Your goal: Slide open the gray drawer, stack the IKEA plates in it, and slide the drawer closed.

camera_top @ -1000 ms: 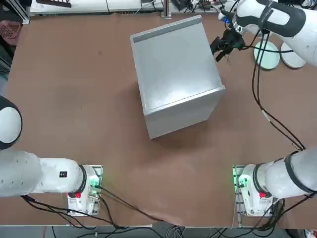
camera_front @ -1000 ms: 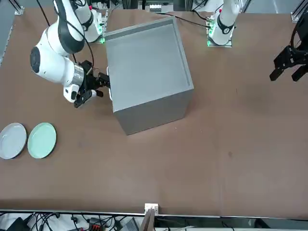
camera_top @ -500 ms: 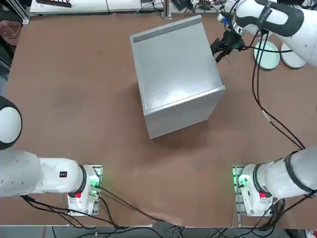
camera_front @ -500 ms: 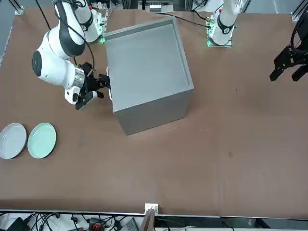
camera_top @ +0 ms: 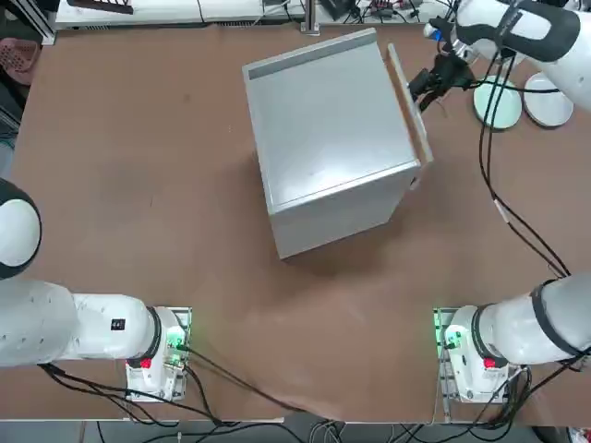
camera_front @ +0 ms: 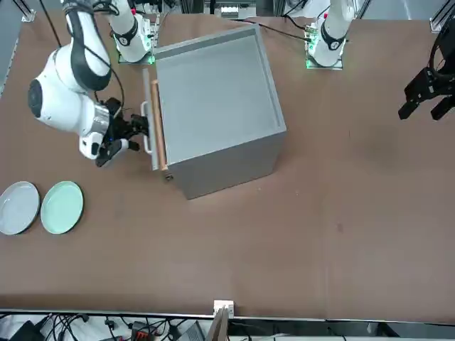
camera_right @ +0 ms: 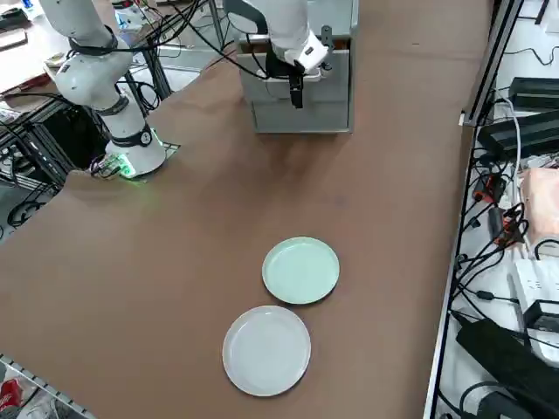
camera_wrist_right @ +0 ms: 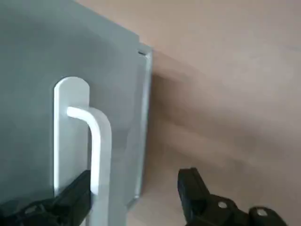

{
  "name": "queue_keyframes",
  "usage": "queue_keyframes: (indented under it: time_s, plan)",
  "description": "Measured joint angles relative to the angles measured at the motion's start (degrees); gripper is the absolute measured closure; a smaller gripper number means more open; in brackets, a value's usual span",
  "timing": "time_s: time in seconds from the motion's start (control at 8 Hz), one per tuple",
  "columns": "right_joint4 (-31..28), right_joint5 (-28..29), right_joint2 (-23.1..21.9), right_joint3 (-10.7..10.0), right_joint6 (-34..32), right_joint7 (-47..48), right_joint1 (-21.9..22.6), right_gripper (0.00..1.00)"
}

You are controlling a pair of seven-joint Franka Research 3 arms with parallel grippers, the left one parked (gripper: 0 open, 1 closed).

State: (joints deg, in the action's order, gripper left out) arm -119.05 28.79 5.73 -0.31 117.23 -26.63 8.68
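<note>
The big gray cabinet stands mid-table, turned at an angle. Its gray drawer is pulled out a small way on the side facing the plates, so a strip of light wood shows behind the front panel. My right gripper is at that panel, open, with the white handle between its fingers. Two IKEA plates lie side by side on the table beyond the gripper: a mint green one and a white one. Neither plate is touched.
The cabinet takes up the table's centre. The right arm's cable hangs over the table between its base and the gripper. Bare brown table lies to the cabinet's left and in front of it.
The drawer front has come away from the cabinet by a few centimetres. My right gripper has moved with it, toward the plates, still open around the handle.
</note>
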Motion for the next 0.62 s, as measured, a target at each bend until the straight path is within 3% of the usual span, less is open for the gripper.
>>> queue_keyframes:
  time_s: [0.62]
  plan:
    - [1.04,-3.66,0.06,-0.17,-1.69,-4.28,-7.42,0.0]
